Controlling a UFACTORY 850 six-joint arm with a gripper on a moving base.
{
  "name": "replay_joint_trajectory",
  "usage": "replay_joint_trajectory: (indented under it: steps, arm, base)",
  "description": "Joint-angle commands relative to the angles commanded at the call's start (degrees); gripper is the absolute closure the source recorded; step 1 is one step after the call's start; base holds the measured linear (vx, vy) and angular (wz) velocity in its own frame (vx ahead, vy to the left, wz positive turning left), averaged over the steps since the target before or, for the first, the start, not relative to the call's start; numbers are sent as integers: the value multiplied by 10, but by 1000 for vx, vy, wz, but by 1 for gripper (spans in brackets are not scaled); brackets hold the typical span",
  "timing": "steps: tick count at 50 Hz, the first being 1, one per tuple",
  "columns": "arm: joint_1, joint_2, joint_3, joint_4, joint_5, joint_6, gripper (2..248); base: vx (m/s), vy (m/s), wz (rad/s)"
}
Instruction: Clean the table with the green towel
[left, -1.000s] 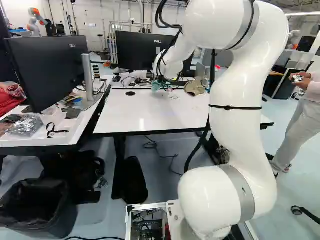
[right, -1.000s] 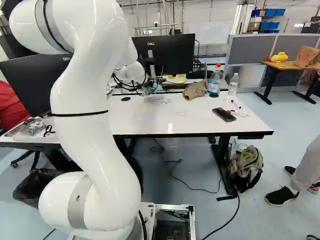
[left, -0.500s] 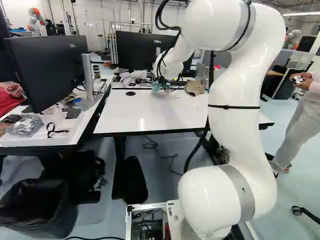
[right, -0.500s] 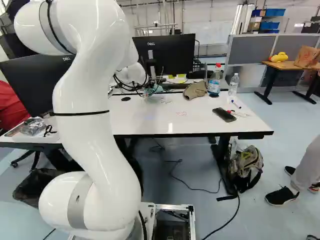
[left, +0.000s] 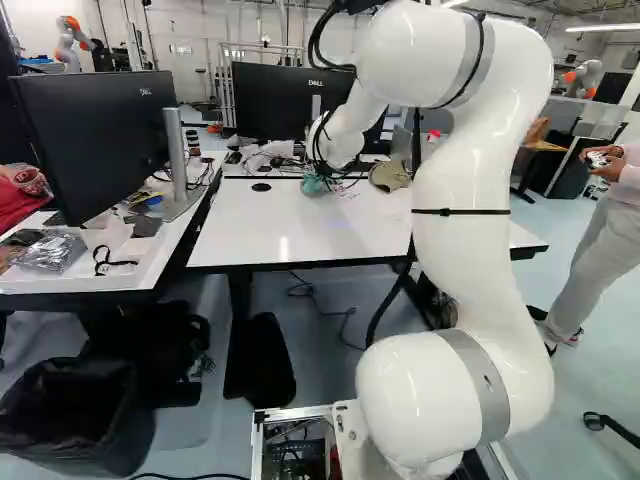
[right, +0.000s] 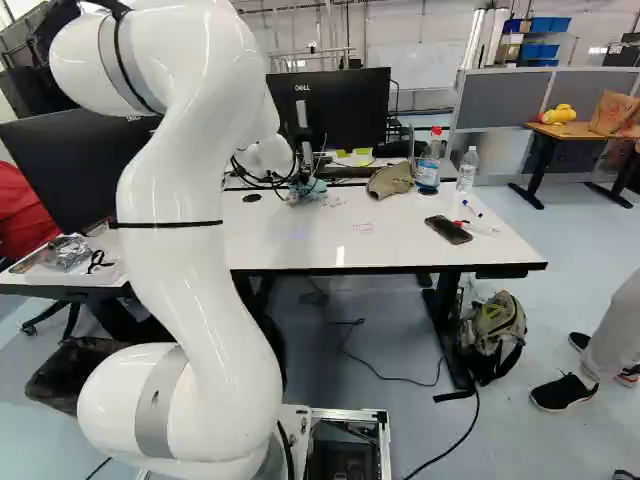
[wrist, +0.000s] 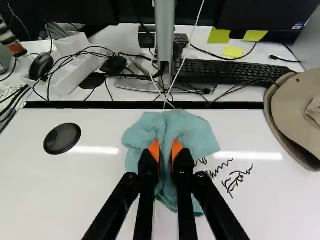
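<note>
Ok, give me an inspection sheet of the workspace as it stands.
Surface: white table; black handwriting beside the towel, faint red marks nearer the base.
Job's things: green towel, bunched, seemingly touching the table.
Clutter: khaki hat, smartphone, two bottles, pens.
Gripper: shut on the towel.
Cables: tangled on the desk beyond; one on the floor.
Surroundings: backpack by the table leg; bin at the left base view's left.

White arm arched forward, hand low, angled down, fingers pinched close together.
</note>
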Motion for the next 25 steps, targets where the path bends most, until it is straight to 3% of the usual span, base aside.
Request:
replay_joint_trajectory:
  steps: [25]
  arm:
    - [0, -1, 0, 0, -7, 0, 204]
  base:
    - [0, 0, 0]
